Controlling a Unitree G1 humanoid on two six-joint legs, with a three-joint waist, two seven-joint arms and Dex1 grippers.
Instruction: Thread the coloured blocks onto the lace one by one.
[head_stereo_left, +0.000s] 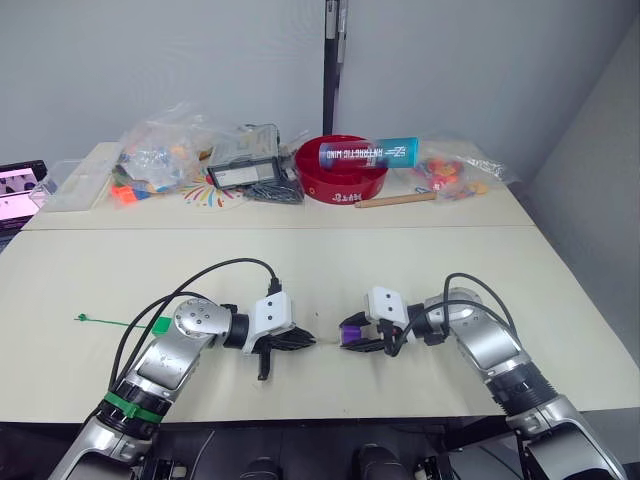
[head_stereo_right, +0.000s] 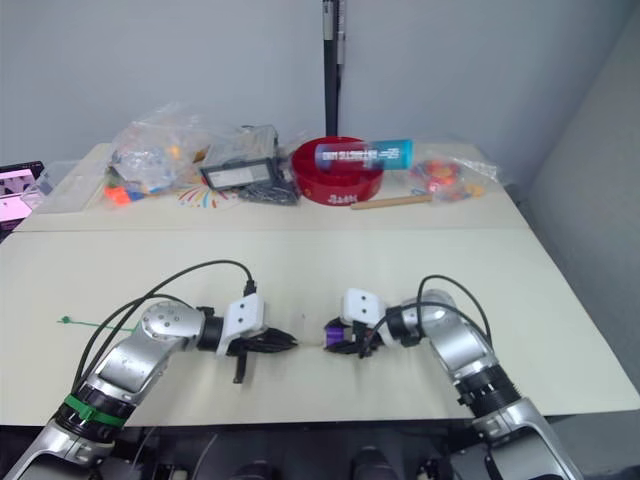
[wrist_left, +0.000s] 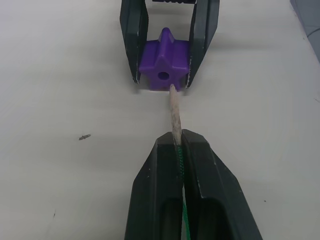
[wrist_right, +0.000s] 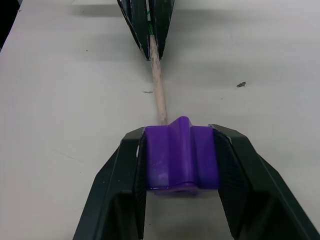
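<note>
My right gripper (wrist_right: 181, 132) is shut on a purple star-shaped block (wrist_right: 181, 155) just above the table, its hole facing my left gripper. My left gripper (wrist_left: 178, 138) is shut on the lace, and the lace's pale stiff tip (wrist_left: 174, 112) sticks out toward the block (wrist_left: 164, 66). The tip touches the block's face just below and beside the hole. In the head view the two grippers (head_stereo_left: 308, 342) (head_stereo_left: 348, 336) meet nose to nose at the table's front centre. The thin green lace (head_stereo_left: 110, 322) trails left across the table to a small knot (head_stereo_left: 82, 317).
At the back stand a red bowl (head_stereo_left: 342, 175) with a blue tube (head_stereo_left: 368, 153) across it, plastic bags of toys (head_stereo_left: 165, 150), a dark box (head_stereo_left: 245, 170) and a wooden stick (head_stereo_left: 395, 200). A lit screen (head_stereo_left: 18, 190) sits far left. The table's front edge is close.
</note>
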